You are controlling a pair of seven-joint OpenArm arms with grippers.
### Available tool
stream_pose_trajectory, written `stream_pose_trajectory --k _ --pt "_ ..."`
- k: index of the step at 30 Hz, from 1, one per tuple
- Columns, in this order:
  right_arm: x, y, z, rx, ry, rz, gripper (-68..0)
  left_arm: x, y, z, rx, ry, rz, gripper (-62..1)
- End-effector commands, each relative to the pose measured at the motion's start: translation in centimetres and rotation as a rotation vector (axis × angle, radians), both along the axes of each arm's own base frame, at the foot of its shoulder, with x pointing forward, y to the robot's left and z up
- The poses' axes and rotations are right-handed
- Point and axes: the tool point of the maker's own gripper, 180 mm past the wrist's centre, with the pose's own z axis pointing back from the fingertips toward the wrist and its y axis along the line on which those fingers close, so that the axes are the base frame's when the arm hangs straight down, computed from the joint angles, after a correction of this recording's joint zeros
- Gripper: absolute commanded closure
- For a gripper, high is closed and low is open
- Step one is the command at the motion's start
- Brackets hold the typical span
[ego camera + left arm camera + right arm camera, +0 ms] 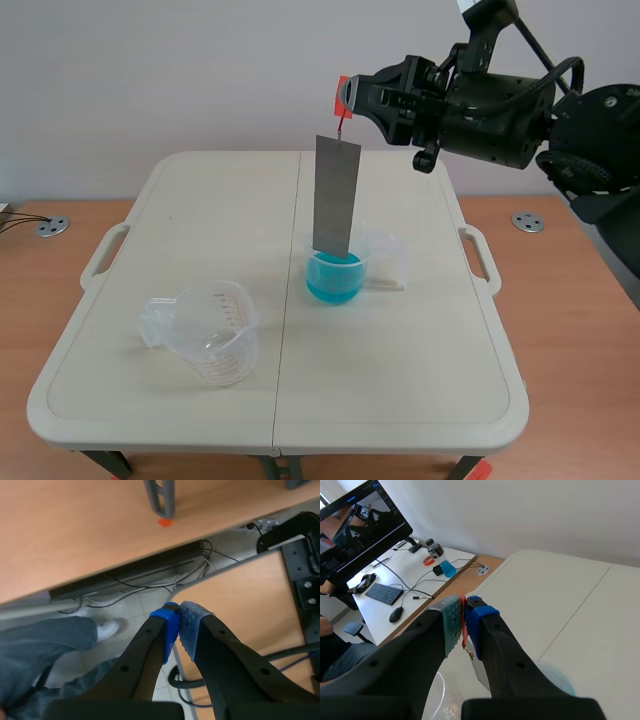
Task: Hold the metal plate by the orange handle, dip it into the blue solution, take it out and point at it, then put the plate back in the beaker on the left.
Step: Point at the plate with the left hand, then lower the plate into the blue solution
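Note:
My right gripper [350,98] is raised over the table's middle and shut on the orange handle [344,97]. From the handle the grey metal plate [336,195] hangs straight down. Its lower edge sits inside the beaker of blue solution [335,275], at about the liquid's surface. In the right wrist view the orange handle [463,622] is pinched between the pads, with the plate [479,672] below and the blue beaker [555,677] under it. An empty clear beaker [205,330] stands at the front left. My left gripper [179,625] is shut on nothing, off the table, over the floor.
The white folding table [400,400] stands on a wooden desk [570,330]. In the left wrist view a person's trouser legs [40,645], cables and a desk edge lie below the gripper. A side desk with a monitor [360,510] and keyboard lies beyond the table's left.

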Motion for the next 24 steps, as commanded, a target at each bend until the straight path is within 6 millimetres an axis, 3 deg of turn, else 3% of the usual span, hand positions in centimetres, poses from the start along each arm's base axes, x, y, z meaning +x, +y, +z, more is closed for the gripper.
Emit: stream_pose_trajectory --k 1,12,24 --pt "0.7 -0.3 1.6 0.032 -0.048 -0.015 -1.5 -0.5 -0.5 -0.2 -0.018 0.003 0.026 -1.8" --pt "1.0 0.0 0.0 0.028 -0.059 -0.023 -1.5 -4.4 -2.4 -2.2 -0.054 0.15 0.099 -1.8" --pt "1.7 0.3 -2.9 0.004 -0.033 -0.066 -1.5 -4.6 -3.1 -2.4 -0.07 0.158 0.092 -1.8"
